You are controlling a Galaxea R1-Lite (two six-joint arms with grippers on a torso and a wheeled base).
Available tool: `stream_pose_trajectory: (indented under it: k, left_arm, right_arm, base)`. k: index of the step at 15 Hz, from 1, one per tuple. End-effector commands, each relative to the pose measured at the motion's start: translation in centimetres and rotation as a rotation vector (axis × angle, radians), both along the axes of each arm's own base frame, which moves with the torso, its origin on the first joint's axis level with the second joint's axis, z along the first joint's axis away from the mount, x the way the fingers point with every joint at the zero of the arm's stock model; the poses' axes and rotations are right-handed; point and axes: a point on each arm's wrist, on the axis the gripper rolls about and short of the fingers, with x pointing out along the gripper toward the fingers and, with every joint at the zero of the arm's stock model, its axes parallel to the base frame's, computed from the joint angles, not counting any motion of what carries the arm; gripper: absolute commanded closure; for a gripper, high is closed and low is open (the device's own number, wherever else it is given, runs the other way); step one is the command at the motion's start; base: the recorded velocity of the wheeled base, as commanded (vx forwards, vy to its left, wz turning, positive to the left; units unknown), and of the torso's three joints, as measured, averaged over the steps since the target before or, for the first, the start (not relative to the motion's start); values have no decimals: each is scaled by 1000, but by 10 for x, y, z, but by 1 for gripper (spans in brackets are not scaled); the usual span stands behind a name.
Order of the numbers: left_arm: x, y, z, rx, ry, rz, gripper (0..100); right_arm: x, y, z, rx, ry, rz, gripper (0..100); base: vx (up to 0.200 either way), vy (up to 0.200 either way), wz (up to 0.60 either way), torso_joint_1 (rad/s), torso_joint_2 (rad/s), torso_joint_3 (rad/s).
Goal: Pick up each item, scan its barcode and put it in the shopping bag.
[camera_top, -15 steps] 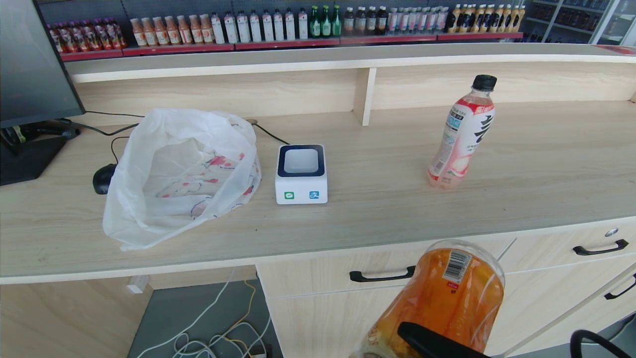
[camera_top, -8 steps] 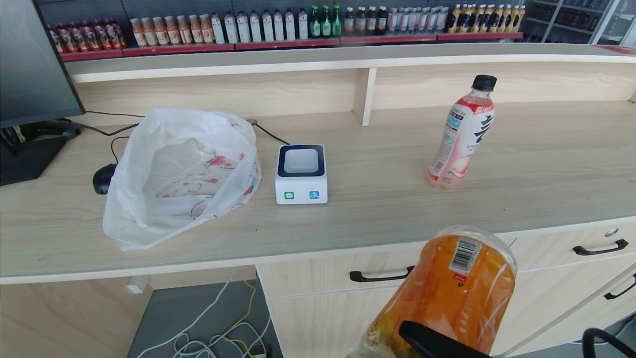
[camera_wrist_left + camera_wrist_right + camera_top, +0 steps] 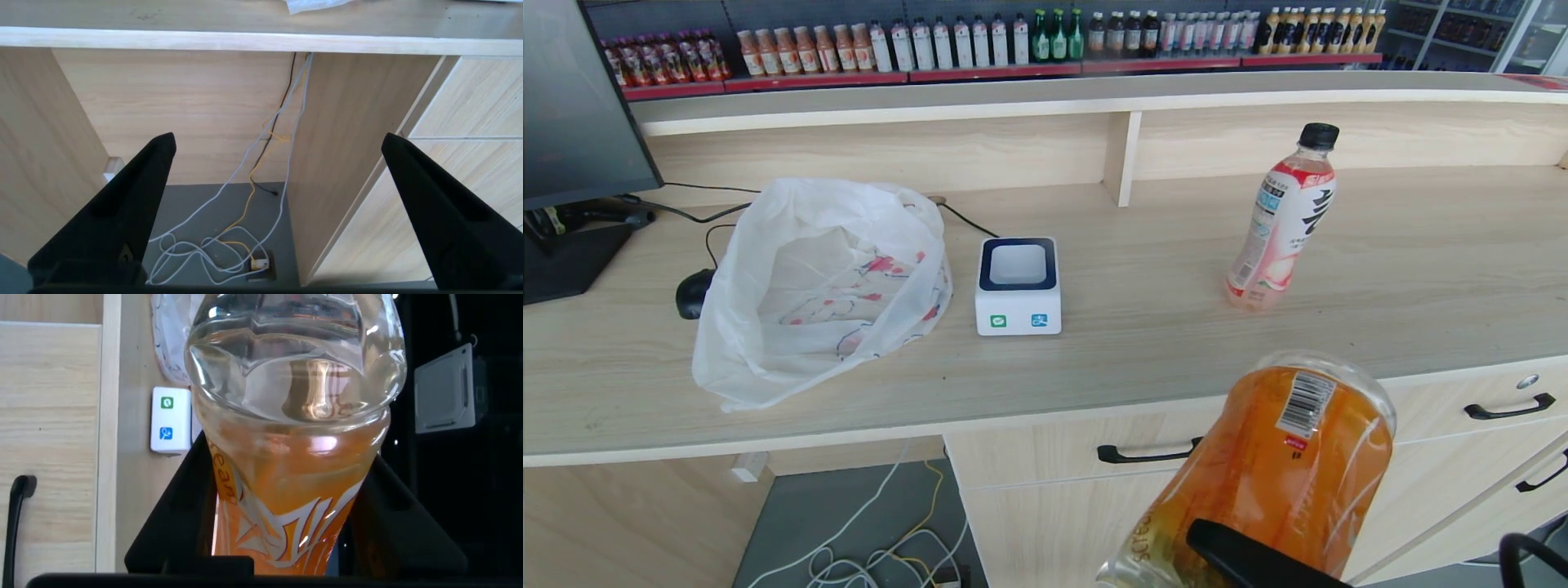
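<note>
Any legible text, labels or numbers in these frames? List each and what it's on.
Nothing reads cleanly.
Orange bottle: barcode sticker, digits too small.
Pink bottle: label characters blurred.
Scanner: two icon squares, no words.
Shelf bottles: too small.

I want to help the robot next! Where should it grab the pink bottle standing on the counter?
Probably around the pink bottle at its labelled middle, coming level from the near side. It stands upright with open counter around it, and its body is straight there, while the neck tapers.
</note>
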Motion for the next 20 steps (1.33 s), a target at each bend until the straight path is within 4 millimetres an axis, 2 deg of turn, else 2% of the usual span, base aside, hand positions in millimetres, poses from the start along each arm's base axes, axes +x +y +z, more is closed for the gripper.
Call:
stream_pose_trajectory:
  k: [1,15,20]
  left_arm:
    - [0,0,0,0,-1,0,0]
    - [0,0,0,0,-1,0,0]
    - [0,0,0,0,-1,0,0]
  right_arm:
    - [0,0,1,3,-3,0,100]
    - [0,1,3,34,19,8,100]
    - [-1,-11,19,181,87,33,100]
  base:
    - [0,0,0,0,0,0]
    - [0,0,0,0,0,0]
    - [0,0,0,0,0,0]
